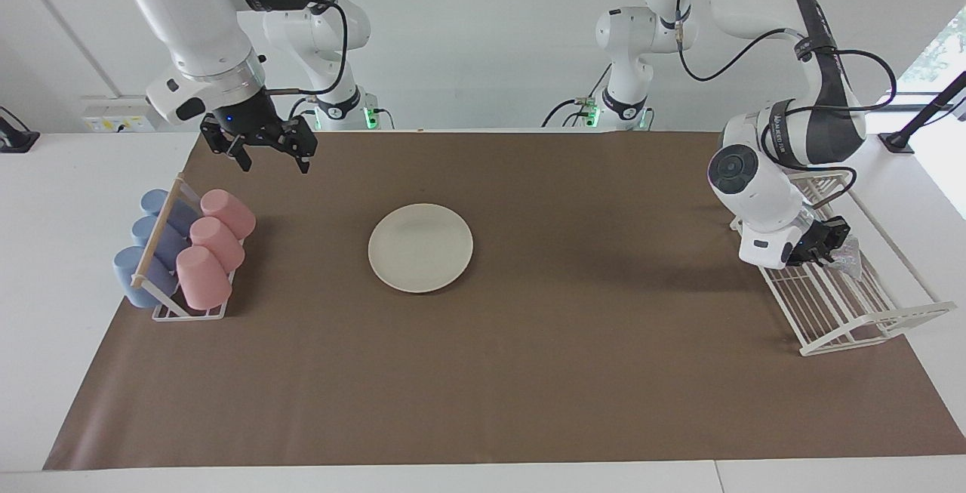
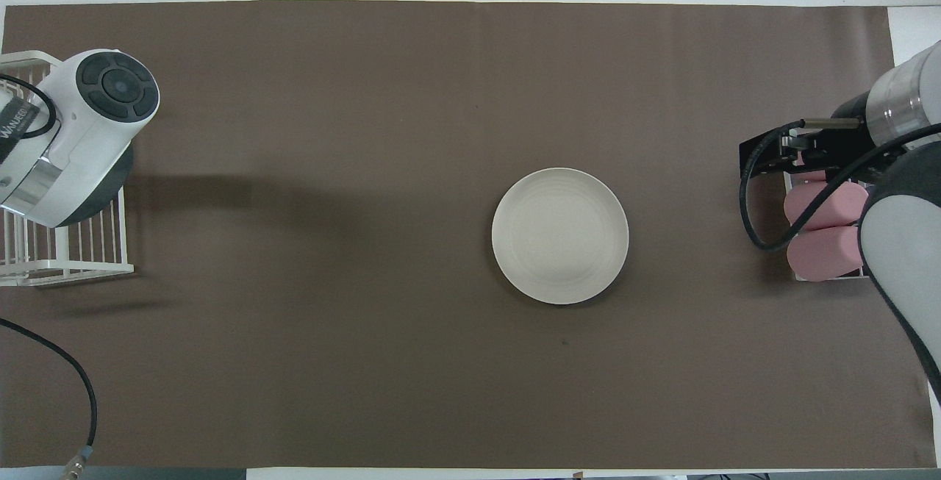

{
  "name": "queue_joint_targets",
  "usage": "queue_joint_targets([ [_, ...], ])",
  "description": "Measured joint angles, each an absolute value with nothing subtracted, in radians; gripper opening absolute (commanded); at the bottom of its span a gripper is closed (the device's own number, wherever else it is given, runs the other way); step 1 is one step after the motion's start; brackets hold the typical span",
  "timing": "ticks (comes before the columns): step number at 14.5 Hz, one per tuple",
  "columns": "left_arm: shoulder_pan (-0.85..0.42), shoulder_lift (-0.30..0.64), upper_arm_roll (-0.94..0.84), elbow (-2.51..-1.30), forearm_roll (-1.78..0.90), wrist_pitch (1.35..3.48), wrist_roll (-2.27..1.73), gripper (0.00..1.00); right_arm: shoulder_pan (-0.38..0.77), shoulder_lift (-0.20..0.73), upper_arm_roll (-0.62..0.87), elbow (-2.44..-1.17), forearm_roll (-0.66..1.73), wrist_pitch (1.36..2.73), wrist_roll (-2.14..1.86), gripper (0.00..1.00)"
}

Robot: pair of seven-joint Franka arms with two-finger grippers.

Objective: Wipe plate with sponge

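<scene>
A wide table (image 1: 45, 266) covered by a brown mat (image 1: 528, 372) fills both views. In the facing view two white robot arms come in from the top edge.

The plate (image 1: 420, 248), round, cream-white and bare, lies flat on the mat a little left of the frame's centre in the facing view. In the overhead view it (image 2: 560, 236) sits just right of centre.

At the right of the facing view stands a white wire dish rack (image 1: 845, 312). The left gripper (image 1: 830, 244) is low over this rack, its fingers drawn together on the sponge (image 1: 847, 257), a small silvery, glittery pad that shows just past the fingertips. Whether the sponge is clear of the rack's bars cannot be told. In the overhead view the arm's white wrist housing covers the gripper and sponge; only part of the rack (image 2: 66, 270) shows at the left edge.

At the upper left of the facing view the right gripper (image 1: 275, 159) hangs in the air over the mat's corner, fingers spread apart and holding nothing (this arm is waiting). Below it in the frame a small cup rack (image 1: 162, 251) carries three pink cups (image 1: 219, 240) and three blue cups (image 1: 151, 240) lying on their sides. In the overhead view the right gripper (image 2: 783, 160) appears at the right edge above the pink cups (image 2: 823, 234).
</scene>
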State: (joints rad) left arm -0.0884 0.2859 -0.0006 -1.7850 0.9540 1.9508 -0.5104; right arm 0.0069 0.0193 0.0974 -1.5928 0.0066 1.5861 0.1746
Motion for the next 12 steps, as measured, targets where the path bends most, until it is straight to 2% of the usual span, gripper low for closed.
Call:
queue_joint_targets([
  [5,-0.112,0.285,-0.001,-1.757,0.931,1.907,-0.515,0.00,0.007,0.019,0.098,-1.593,0.007,1.586,0.209,1.00],
  [9,-0.169,0.270,-0.006,-1.594,0.742,1.715,-0.508,0.00,0.007,0.018,0.098,-1.593,0.007,1.586,0.280,1.00],
  [12,-0.207,0.261,-0.011,-1.440,0.410,1.565,-0.501,0.00,0.007,0.011,0.098,-1.591,0.007,1.588,0.355,1.00],
])
